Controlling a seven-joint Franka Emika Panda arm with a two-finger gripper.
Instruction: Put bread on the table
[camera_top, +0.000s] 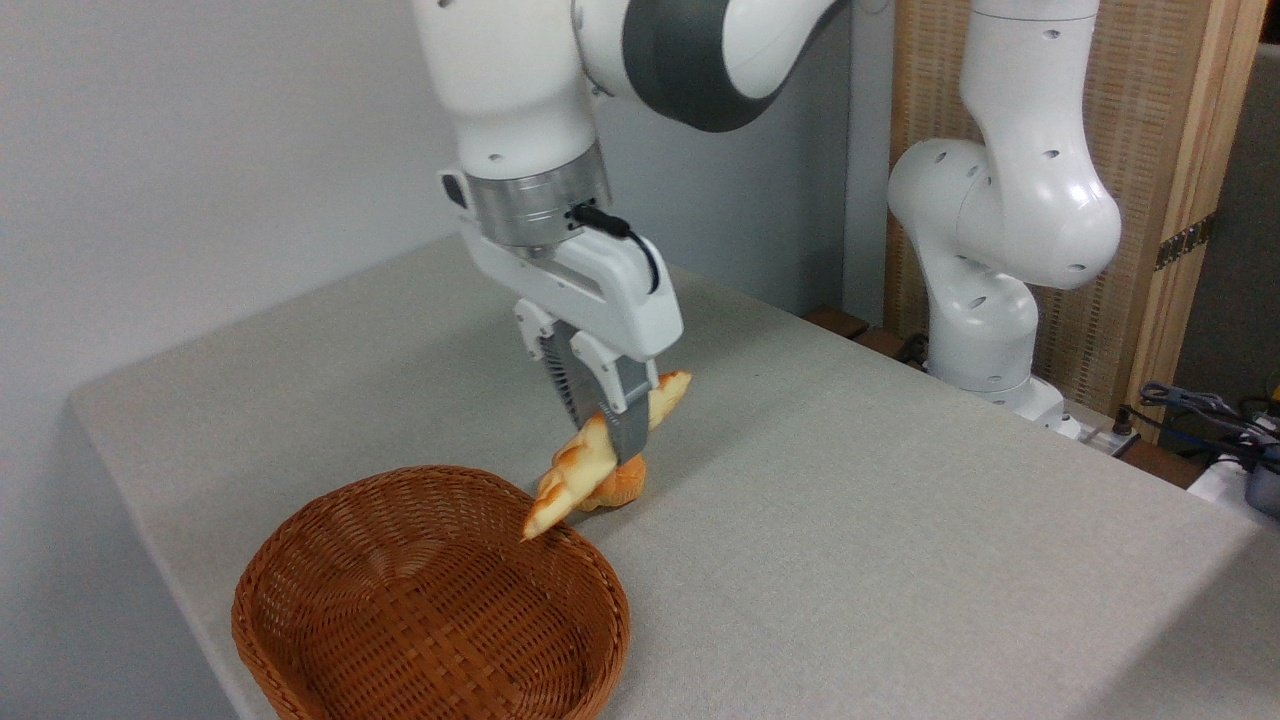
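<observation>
The pincer is closed on the braided loaf, gripping it somewhat above its middle, so the bread hangs tilted in the air at the centre of the frame: its upper end points up and right past the fingers, and its lower tip dips down and left over the far rim of the wicker basket. It touches neither the basket nor the tabletop, as far as the view shows. The loaf keeps its shape without sagging, which suggests it is light and fairly stiff, probably a model; its smooth crust could slip or pivot between narrow fingers, and the slant hints that it may already have swung in the grip. A hold nearer the middle of its length would balance it better. Behind the loaf a small orange bun sits on the tabletop, mostly hidden, so its full form is unclear. The far finger is largely covered by the near one and the bread, and the top of the arm is cut off by the upper edge.
</observation>
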